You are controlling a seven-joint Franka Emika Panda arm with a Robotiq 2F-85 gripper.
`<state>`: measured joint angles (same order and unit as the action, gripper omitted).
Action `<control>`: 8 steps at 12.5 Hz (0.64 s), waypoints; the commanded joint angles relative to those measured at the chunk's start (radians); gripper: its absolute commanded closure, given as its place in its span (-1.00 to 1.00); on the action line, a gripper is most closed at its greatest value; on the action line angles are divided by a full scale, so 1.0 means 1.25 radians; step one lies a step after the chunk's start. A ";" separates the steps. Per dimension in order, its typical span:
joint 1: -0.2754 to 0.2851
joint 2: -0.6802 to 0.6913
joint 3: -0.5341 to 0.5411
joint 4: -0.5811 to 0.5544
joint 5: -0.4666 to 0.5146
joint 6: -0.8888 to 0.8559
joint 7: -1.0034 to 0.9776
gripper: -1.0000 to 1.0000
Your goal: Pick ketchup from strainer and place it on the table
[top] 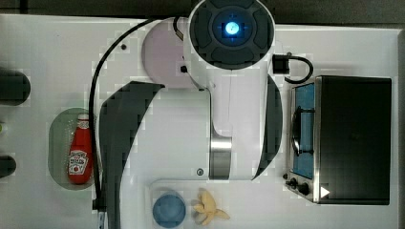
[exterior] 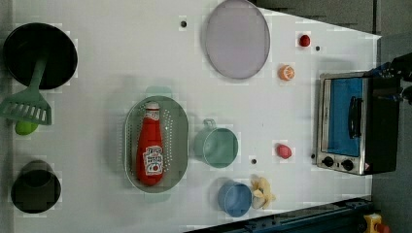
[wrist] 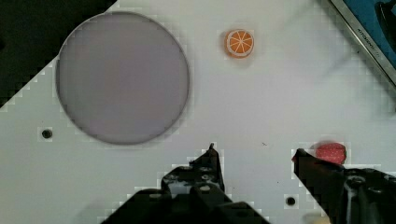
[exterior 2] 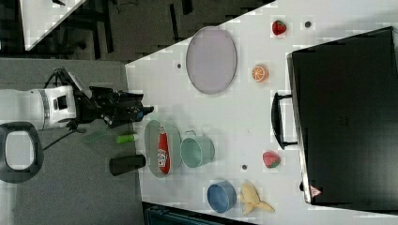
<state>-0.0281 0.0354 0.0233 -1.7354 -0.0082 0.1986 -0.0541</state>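
The ketchup, a red squeeze bottle with a white cap and label, lies lengthwise in the pale green oval strainer on the white table. The top view shows the ketchup in the strainer at the top view's left, beside the arm's dark shadow. In the right view my gripper hangs off the strainer's upper end, apart from the ketchup. In the wrist view my gripper is open over bare table, with nothing between its fingers.
A lilac plate lies at the back. A toaster oven stands at the left view's right. Close to the strainer are a green cup, a blue cup and a banana. An orange slice and strawberry lie nearby.
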 commanded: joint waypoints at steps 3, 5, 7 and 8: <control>-0.069 -0.086 0.085 -0.002 0.021 -0.094 0.012 -1.00; -0.052 -0.074 0.138 -0.002 0.022 -0.094 0.012 -1.00; -0.036 -0.058 0.210 -0.002 0.022 -0.093 0.012 -1.00; -0.028 -0.050 0.250 -0.002 0.022 -0.088 0.013 -1.00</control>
<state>-0.1146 -0.0594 0.2812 -1.7373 0.0121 0.1048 -0.0542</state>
